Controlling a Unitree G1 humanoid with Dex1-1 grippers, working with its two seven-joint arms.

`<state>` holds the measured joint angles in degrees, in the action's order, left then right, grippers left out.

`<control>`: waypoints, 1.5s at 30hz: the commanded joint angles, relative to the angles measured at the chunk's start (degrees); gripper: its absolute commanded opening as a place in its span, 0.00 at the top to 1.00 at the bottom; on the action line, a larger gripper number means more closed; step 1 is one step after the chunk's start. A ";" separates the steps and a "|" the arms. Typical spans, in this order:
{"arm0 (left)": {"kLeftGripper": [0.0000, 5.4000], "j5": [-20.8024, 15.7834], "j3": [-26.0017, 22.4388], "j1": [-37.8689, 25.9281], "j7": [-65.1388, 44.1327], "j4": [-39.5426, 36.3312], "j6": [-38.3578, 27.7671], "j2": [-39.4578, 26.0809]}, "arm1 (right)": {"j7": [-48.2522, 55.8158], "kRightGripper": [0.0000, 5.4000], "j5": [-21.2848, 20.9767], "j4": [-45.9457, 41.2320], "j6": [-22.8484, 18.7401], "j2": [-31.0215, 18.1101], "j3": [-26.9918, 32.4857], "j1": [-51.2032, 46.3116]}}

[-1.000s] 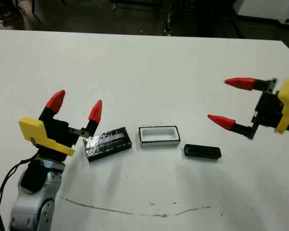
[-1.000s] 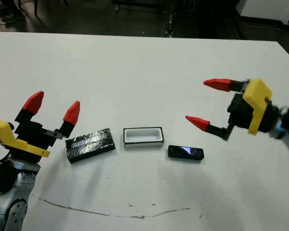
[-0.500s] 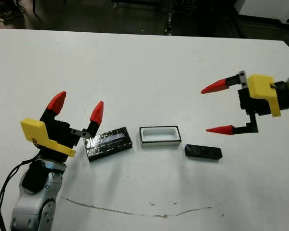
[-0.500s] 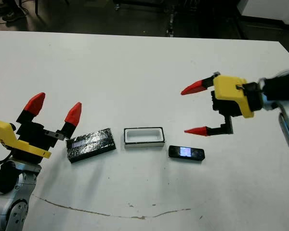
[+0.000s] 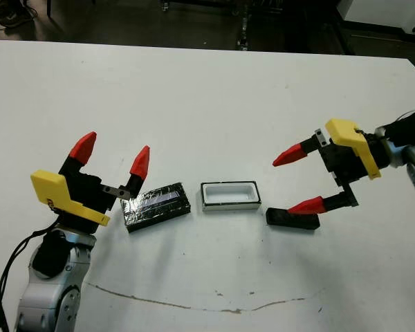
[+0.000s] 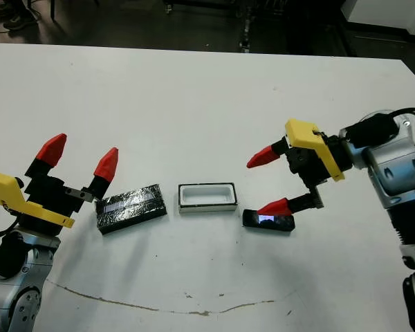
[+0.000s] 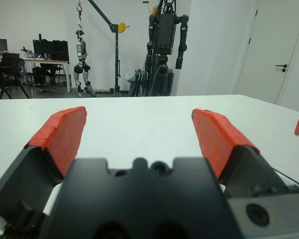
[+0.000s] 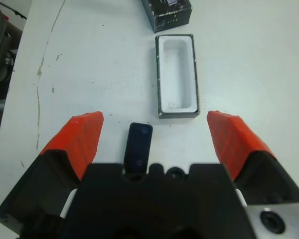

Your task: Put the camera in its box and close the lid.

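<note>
The right claw [image 5: 299, 181] reaches in from the right edge, fingers spread wide, its lower fingertip [image 5: 306, 205] over the camera [image 5: 290, 219] at centre right. The box [image 5: 229, 196] sits open at frame centre on the surface [image 5: 207, 97], lid [image 5: 155, 205] just left. The left claw [image 5: 111, 153] stands wide at lower left, pointing up-frame beside the lid.

a white table [image 5: 194, 90] fills most of the head views, with a thin brown line [image 5: 194, 304] across its near part. beyond its far edge lies a dark floor [image 5: 124, 21]. the left wrist view shows white walls [image 7: 219, 45], a white door [image 7: 281, 50] with a handle, a desk [image 7: 45, 62] with a black chair [image 7: 5, 74] and monitors, a crane stand [image 7: 109, 45], and two humanoid robots [image 7: 164, 35] hanging on frames.
</note>
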<state>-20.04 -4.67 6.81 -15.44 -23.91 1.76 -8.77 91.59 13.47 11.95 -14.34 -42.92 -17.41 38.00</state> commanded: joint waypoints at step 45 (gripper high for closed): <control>0.00 1.03 0.19 0.67 -1.64 -0.11 0.62 -1.02 | -3.44 0.00 -2.31 1.51 -3.10 1.64 -0.89 -6.80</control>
<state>-19.74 -4.57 6.85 -17.16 -23.85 1.84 -9.12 88.88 11.78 13.41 -16.64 -41.03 -18.09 31.95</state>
